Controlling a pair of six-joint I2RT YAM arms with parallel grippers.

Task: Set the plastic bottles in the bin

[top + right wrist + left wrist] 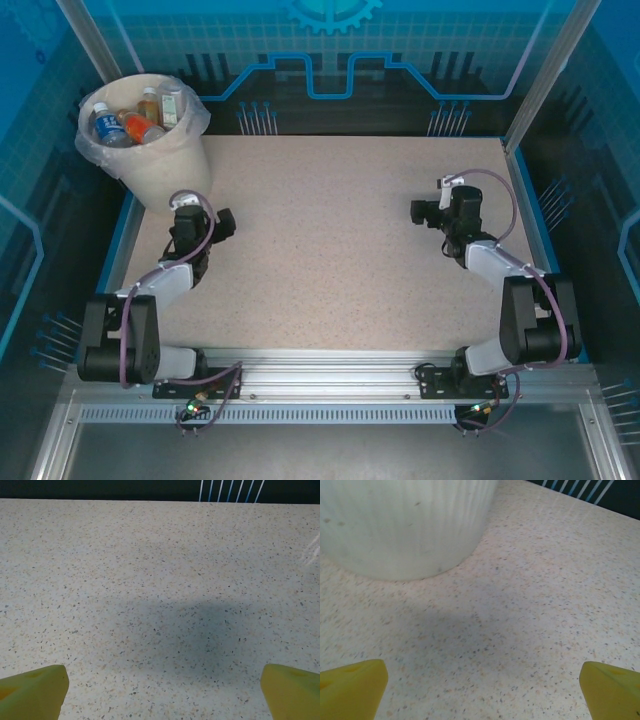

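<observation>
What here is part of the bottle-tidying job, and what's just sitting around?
Part of the job:
plastic bottles, lying inside the bin
left end effector, open, holding nothing
right end effector, open, holding nothing

Just there:
speckled table
metal rail at the near edge

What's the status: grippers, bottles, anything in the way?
Left gripper open, facing the bin. Right gripper open over the table. Plastic bottles inside the bin. No obstruction seen.
</observation>
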